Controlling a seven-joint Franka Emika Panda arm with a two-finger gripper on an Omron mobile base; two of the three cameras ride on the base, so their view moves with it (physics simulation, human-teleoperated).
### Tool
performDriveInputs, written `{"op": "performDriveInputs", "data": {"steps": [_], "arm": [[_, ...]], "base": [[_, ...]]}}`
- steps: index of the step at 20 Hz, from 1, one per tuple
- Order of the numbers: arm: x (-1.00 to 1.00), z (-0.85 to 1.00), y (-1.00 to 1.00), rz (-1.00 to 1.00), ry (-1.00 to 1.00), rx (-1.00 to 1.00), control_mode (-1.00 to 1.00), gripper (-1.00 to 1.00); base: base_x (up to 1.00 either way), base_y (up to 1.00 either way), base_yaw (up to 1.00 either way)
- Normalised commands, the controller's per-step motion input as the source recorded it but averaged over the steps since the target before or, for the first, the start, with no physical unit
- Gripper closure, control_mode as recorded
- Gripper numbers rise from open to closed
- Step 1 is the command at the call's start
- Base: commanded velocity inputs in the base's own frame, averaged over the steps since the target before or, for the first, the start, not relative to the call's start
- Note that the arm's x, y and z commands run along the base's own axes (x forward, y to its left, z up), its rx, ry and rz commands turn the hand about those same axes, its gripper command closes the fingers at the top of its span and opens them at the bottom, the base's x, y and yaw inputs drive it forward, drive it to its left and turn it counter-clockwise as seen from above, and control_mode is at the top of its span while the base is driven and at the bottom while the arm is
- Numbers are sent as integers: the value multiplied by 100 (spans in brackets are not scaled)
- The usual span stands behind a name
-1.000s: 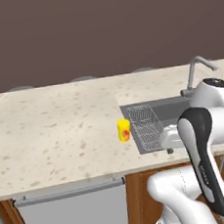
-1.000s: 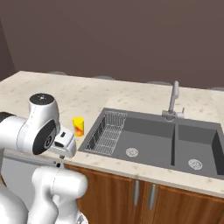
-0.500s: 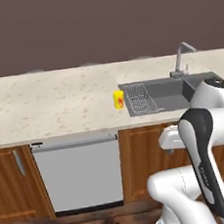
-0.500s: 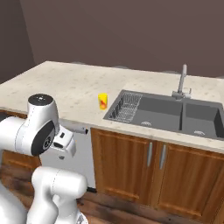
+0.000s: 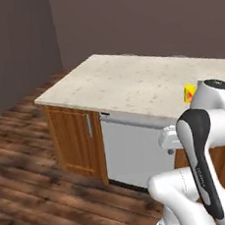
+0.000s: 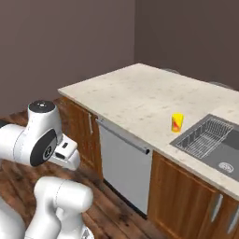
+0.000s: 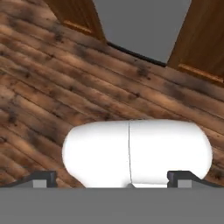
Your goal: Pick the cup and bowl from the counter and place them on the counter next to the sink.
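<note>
Currently: small bright yellow cup upright on beige speckled stone counter, just beside dark sink; gripper spread wide, empty, aimed floorward, well back from cup.

Cup on the counter, just beside the sink with its wire rack; dishwasher below, between 2 cabinets.
</note>
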Motion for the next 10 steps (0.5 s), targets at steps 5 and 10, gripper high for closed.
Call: {"op": "performDriveInputs", "data": {"steps": [5, 10], "arm": [[0, 0, 0, 0, 0, 0, 100, -100], [0, 0, 0, 0, 0, 0, 100, -100]], "base": [[0, 0, 100], [8, 0, 100]]}}
